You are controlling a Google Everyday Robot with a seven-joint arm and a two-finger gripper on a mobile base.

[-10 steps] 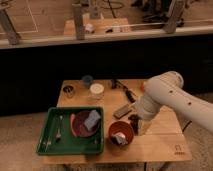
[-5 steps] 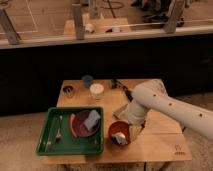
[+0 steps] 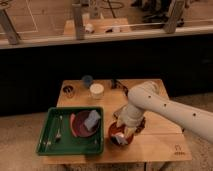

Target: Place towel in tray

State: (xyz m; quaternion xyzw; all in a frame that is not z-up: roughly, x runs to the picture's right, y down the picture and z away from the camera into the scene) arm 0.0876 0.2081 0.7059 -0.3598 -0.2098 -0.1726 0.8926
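Note:
The green tray (image 3: 47, 145) lies on the front left of the wooden table (image 3: 160, 145). In it are a dark red plate (image 3: 77, 127) with a blue-grey folded cloth-like item (image 3: 92, 119) on top, and a fork (image 3: 59, 129). A red bowl (image 3: 125, 137) stands just right of the tray, with a small pale item (image 3: 120, 140) in it; I cannot tell what that item is. My gripper (image 3: 121, 130) hangs from the white arm (image 3: 150, 102) right over the bowl, its tip at the bowl's rim.
At the back of the table stand a small dark cup (image 3: 68, 90), a blue cup (image 3: 87, 80), a white cup (image 3: 96, 90) and a dark object (image 3: 116, 84). A grey flat item (image 3: 120, 111) lies under the arm. A dark counter wall runs behind.
The arm has swung left and lowered, bringing the gripper from right of the bowl to over it. The tray's contents have not moved.

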